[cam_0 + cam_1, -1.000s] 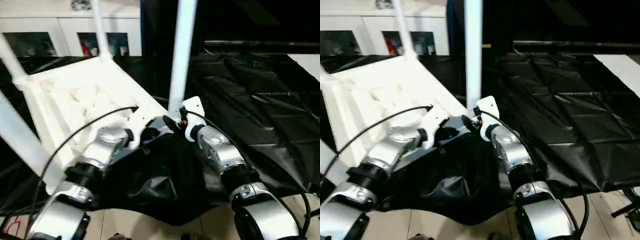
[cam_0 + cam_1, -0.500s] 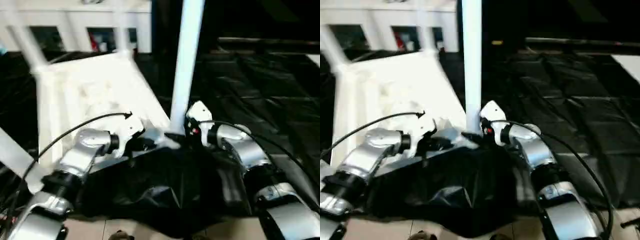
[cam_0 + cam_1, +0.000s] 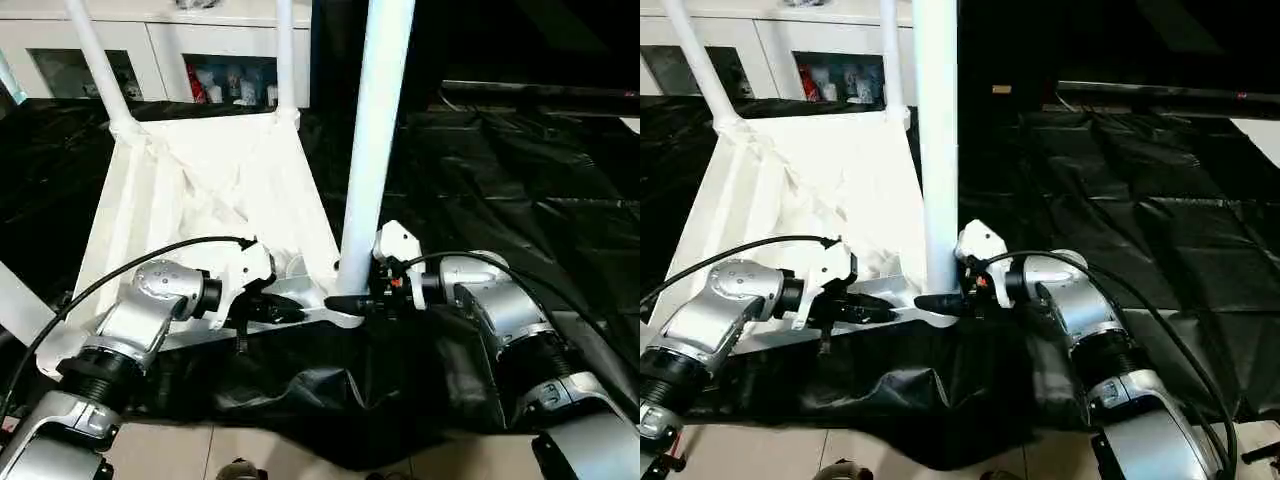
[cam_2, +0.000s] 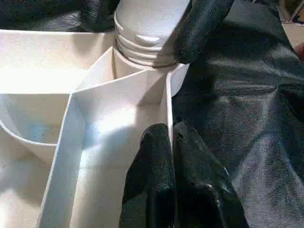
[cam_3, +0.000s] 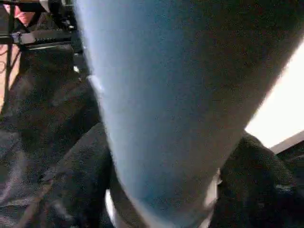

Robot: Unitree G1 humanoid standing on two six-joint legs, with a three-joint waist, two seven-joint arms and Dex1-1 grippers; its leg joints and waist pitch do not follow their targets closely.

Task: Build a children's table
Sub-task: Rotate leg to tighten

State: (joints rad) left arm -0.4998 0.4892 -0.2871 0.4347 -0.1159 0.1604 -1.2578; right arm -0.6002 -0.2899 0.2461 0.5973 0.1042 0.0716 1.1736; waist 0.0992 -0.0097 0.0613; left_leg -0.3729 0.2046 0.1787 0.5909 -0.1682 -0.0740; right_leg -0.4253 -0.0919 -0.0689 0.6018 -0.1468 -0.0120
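The children's table (image 3: 200,190) lies upside down on a black sheet, ribbed underside up, with white legs standing from its corners. The near right leg (image 3: 375,130) rises straight up in front of me. My right gripper (image 3: 350,300) reaches in from the right, and its black fingers (image 4: 204,23) press both sides of that leg's ringed base (image 4: 147,38). My left gripper (image 3: 290,312) comes from the left, fingers (image 4: 156,180) pinched shut on the thin white rim wall (image 4: 168,109) just beside that corner socket.
Two far legs (image 3: 95,60) (image 3: 284,50) and a near left leg (image 3: 20,300) stand up from the top. The black sheet (image 3: 520,180) spreads to the right. A white cabinet (image 3: 180,40) with glass doors lines the back. Tiled floor (image 3: 200,450) shows below.
The view has shifted and tilted. My right gripper has narrowed around the leg's base, its forearm now reaching in more from the right. The left gripper keeps its pinch on the rim.
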